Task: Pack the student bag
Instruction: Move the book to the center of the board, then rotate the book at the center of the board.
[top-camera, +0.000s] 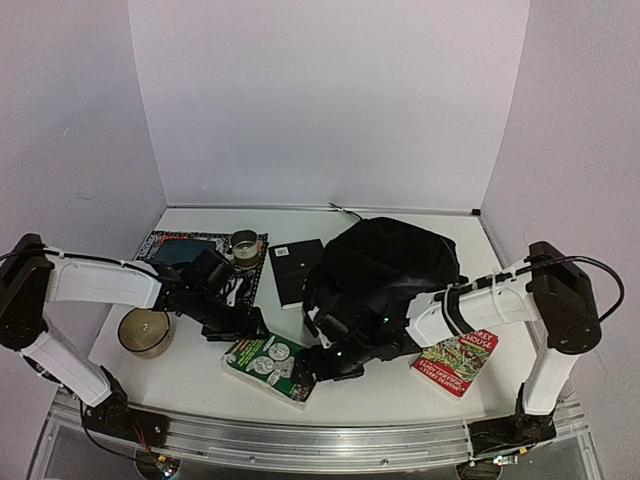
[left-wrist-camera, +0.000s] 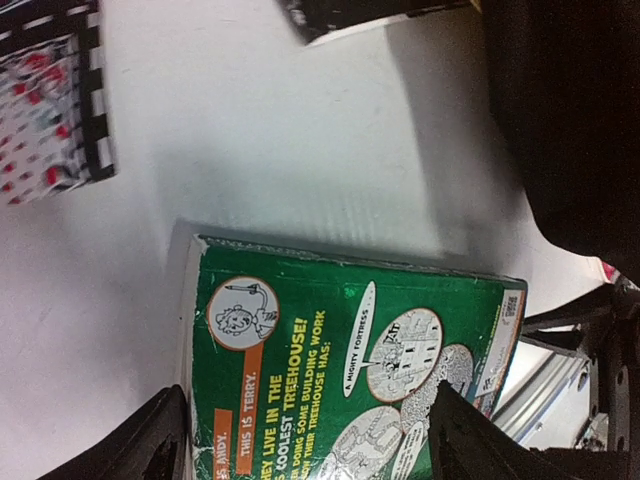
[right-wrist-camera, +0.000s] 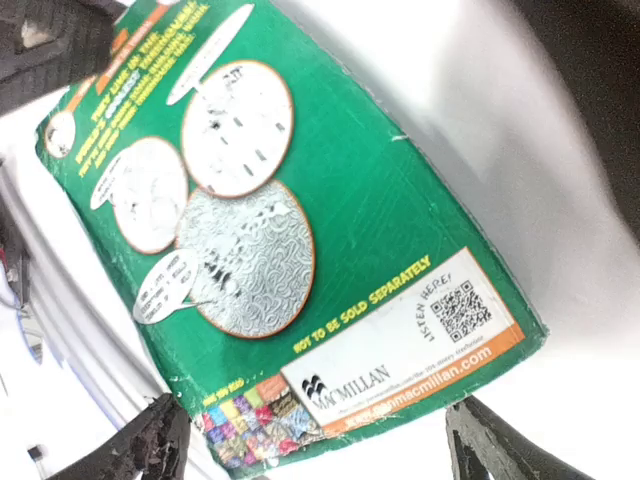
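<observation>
Black soft fabric: student bag (top-camera: 385, 275), one, centre-right of the top view, slumped on the table (top-camera: 380, 400). Probably light and limp, sagging when lifted; best taken by a strap or the zipper rim.

Books, four: green book (top-camera: 265, 365), red book (top-camera: 457, 362), black notebook (top-camera: 297, 270), dark blue book (top-camera: 180, 248).

Round containers, two: tan tub (top-camera: 145, 332), small tin (top-camera: 243, 243).

Left gripper (left-wrist-camera: 310, 445) and right gripper (right-wrist-camera: 325, 445): both spread wide, empty, over the green book.
</observation>
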